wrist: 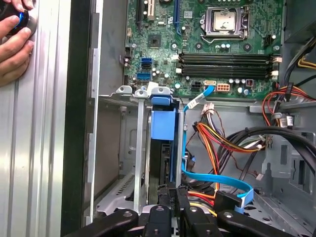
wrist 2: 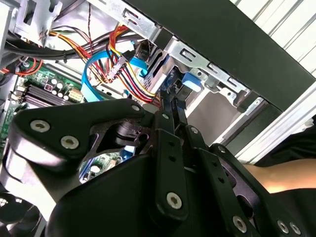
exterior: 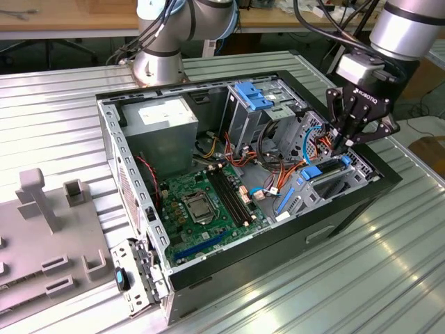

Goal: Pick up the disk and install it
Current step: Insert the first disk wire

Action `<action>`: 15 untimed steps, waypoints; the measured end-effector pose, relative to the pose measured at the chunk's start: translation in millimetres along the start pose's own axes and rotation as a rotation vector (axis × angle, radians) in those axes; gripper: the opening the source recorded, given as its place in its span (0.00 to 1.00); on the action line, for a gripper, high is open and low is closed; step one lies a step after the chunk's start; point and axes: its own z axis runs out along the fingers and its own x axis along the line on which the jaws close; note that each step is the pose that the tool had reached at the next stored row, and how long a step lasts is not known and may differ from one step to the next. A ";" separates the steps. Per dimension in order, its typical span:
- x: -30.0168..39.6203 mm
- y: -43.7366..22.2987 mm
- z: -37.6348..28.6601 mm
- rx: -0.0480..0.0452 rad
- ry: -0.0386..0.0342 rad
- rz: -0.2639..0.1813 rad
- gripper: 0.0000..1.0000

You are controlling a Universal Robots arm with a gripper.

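Observation:
The disk (exterior: 332,182), a dark face between bright blue rails, lies in the bay at the exterior view's right end of the open computer case (exterior: 208,275). In the first wrist view the disk (wrist: 161,148) sits on edge between silver bay walls, its blue rail end toward the motherboard. My gripper (exterior: 340,147) hangs right over the disk's outer end with its fingers pressed together. The fingertips (wrist 2: 173,106) point at a blue tab (wrist 2: 191,82). Whether they touch the disk cannot be told. The gripper (wrist: 172,193) has its linkage spread on both sides.
Orange, yellow and blue cables (wrist: 217,143) crowd beside the bay. The motherboard (exterior: 205,202), a grey power supply box (exterior: 163,118) and a blue-latched drive cage (exterior: 254,97) fill the case. A grey fixture (exterior: 49,229) lies at the exterior view's left. A person's hand (wrist: 12,39) rests outside the case.

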 end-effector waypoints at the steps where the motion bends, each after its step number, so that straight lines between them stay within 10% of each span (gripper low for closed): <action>1: 0.3 0.0 0.7 0.0003 -0.0050 0.000 0.16; 6: 3.3 0.4 3.4 0.0031 -0.0144 0.004 0.16; 9: 7.7 1.4 3.9 0.0059 -0.0351 0.004 0.16; 15: 7.8 1.4 3.9 0.0060 -0.0365 0.004 0.16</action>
